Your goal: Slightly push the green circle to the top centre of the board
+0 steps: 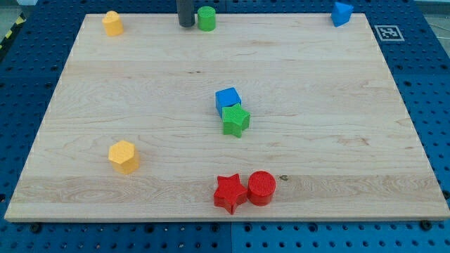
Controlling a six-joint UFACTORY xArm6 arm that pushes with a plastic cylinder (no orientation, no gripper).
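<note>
The green circle [206,18] stands near the board's top edge, a little left of the top centre. My rod comes down from the view's top and my tip [186,25] rests on the board just left of the green circle, very close to it or touching it.
A green star [236,120] sits mid-board against a blue cube [227,99]. A red star [230,192] and red circle [261,187] lie near the bottom edge. A yellow block [123,155] is lower left, another yellow block [112,22] top left, a blue block [342,13] top right. The wooden board [337,154] lies on a blue pegboard.
</note>
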